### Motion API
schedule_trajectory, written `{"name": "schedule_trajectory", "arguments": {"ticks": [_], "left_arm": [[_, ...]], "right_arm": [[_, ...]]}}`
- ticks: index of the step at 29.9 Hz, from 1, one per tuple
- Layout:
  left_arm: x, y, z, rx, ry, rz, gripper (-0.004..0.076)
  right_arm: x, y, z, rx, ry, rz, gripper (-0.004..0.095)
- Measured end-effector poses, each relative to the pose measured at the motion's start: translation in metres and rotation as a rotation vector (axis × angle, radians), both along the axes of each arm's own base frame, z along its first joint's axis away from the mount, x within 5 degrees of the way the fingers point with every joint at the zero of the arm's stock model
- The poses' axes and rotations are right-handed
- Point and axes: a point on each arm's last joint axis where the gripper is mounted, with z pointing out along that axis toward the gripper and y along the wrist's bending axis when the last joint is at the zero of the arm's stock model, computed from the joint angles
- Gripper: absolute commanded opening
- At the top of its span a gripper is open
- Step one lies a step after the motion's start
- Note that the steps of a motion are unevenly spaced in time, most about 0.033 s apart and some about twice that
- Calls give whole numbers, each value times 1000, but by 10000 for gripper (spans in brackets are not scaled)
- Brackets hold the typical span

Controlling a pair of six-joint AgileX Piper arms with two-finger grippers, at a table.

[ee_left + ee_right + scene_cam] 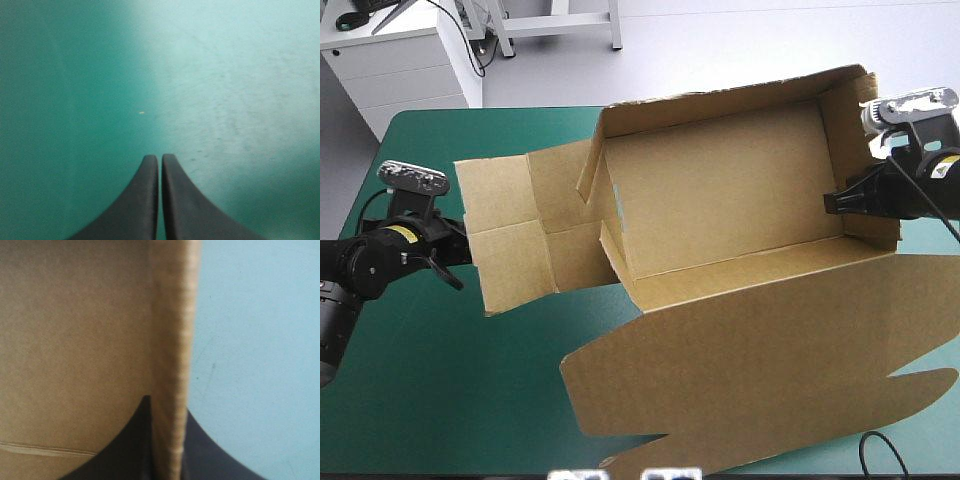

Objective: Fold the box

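Left gripper (pixel 160 159): I read its black fingers pressed together in one pointed arch, with nothing between them.
Ahead of the left gripper: only the bare teal-green cover (pixel 75 100) shows in its wrist view.
Left gripper position: in the high view its tip sits just beside the outer edge of the side flap (pixel 505 235), which is tilted up off the cover. I cannot tell whether they touch.
Right gripper (pixel 167 402): it pinches the right wall (pixel 170 330) of the box (pixel 720 190), one finger inside and one outside.
Beside the right gripper: brown inner board by the inside finger, cover by the outside finger.
Box: it lies between the two grippers, with the far and right walls raised and the left panel tilted.
Lid (pixel 770 350): flat on the cover, spreading from the tray toward the table's near edge.
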Motion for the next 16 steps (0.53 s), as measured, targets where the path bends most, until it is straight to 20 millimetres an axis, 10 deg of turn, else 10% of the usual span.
{"name": "schedule_trajectory", "arguments": {"ticks": [16], "left_arm": [[8, -53, 4, -505, -25, -399, 9]], "right_arm": [[-1, 2, 1, 16, -7, 25, -19]]}}
